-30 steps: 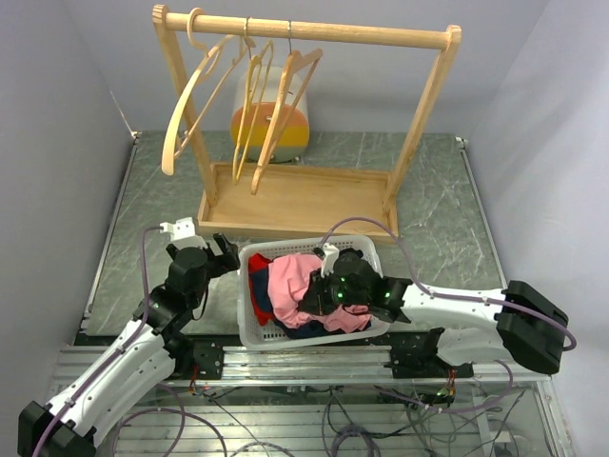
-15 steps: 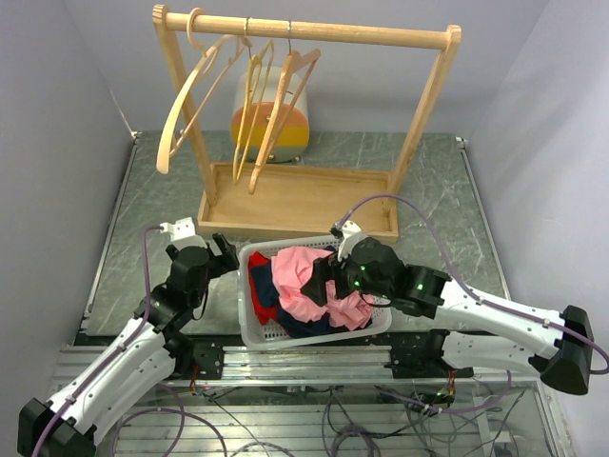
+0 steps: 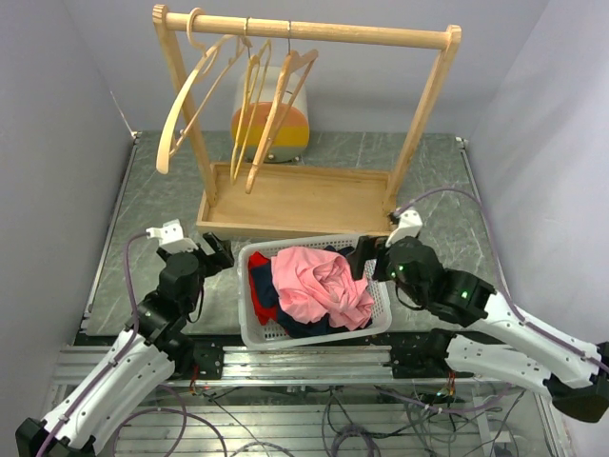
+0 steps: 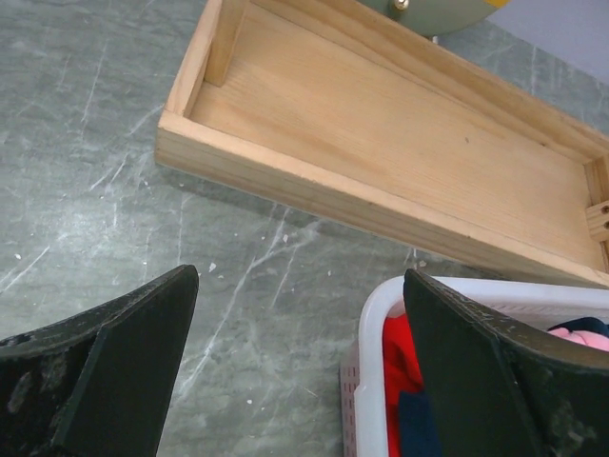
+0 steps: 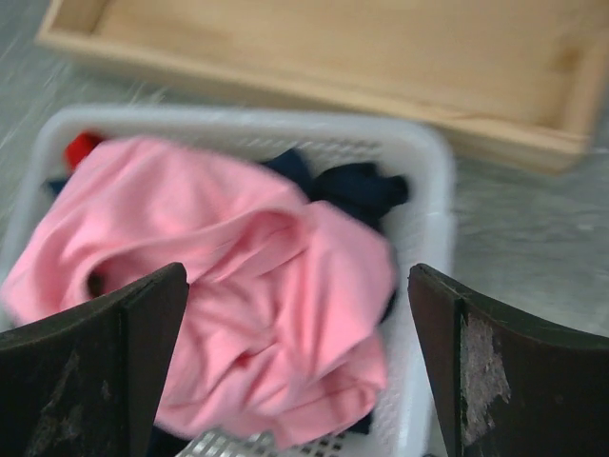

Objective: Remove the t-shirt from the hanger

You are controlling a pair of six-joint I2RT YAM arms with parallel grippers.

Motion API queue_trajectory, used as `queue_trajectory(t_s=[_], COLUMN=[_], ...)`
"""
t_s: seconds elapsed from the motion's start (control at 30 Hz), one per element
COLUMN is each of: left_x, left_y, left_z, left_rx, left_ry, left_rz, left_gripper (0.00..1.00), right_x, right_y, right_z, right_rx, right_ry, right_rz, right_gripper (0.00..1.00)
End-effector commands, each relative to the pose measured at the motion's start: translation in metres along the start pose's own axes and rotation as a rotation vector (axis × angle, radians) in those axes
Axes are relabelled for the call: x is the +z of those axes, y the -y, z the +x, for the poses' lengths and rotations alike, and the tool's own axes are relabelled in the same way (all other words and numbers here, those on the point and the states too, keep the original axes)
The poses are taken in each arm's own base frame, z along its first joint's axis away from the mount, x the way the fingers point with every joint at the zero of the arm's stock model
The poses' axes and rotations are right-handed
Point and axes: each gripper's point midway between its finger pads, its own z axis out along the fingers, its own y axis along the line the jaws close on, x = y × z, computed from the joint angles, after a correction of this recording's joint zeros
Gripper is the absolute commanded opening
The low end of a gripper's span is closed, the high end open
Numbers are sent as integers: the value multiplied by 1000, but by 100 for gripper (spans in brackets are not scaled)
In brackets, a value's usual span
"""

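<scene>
The t-shirt (image 3: 319,286), a pink one, lies crumpled on top of the heap in the white basket (image 3: 249,328) at the near edge of the table (image 3: 143,190), resting on dark blue (image 3: 304,328) and red (image 3: 257,271) garments, with no hanger visible in or around it. Behind the basket, the three wooden hangers (image 3: 257,105) hang bare from the rail of the wooden rack (image 3: 304,29), whose tray-like base (image 3: 295,200) holds nothing that can be seen. On this showing the job looks done: the shirt is off its hanger and dropped in the basket, and what is left appears to be little more than drawing the arms back. The right gripper (image 3: 364,259) hovers at the basket's far right corner, just beside the shirt, its jaws spread wide; its wrist view shows the pink cloth lying loose between and below the two fingers, gripped by neither. The left gripper (image 3: 219,257) sits just beside the basket's left rim, low over the bare table top, its jaws likewise wide apart, holding and touching nothing.
</scene>
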Motion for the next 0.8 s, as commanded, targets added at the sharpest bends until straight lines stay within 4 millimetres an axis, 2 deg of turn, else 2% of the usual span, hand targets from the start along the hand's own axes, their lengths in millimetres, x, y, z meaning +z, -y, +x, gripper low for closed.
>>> queue_trajectory(t_s=[0.0, 0.17, 0.23, 0.37, 0.47, 0.6, 0.77], left_x=[5, 14, 16, 20, 22, 28, 33], left_y=[-7, -9, -11, -12, -15, -18, -20], left_z=[-3, 4, 4, -2, -3, -3, -1], left_rx=[5, 46, 52, 44, 44, 43, 47], left_ry=[11, -26, -25, 14, 30, 42, 37], left_rz=[-55, -93, -113, -120, -135, -157, -163], left_gripper=[100, 100, 100, 100, 100, 100, 100], right_x=[-7, 7, 14, 24, 23, 18, 13], right_y=[69, 128, 160, 212, 251, 283, 288], right_z=[-33, -45, -51, -45, -36, -23, -18], right_rx=[65, 116, 164, 283, 376, 489, 504], right_ry=[131, 136, 140, 143, 161, 189, 213], right_rz=[292, 419, 464, 483, 517, 538, 573], right_gripper=[100, 100, 100, 100, 100, 100, 100])
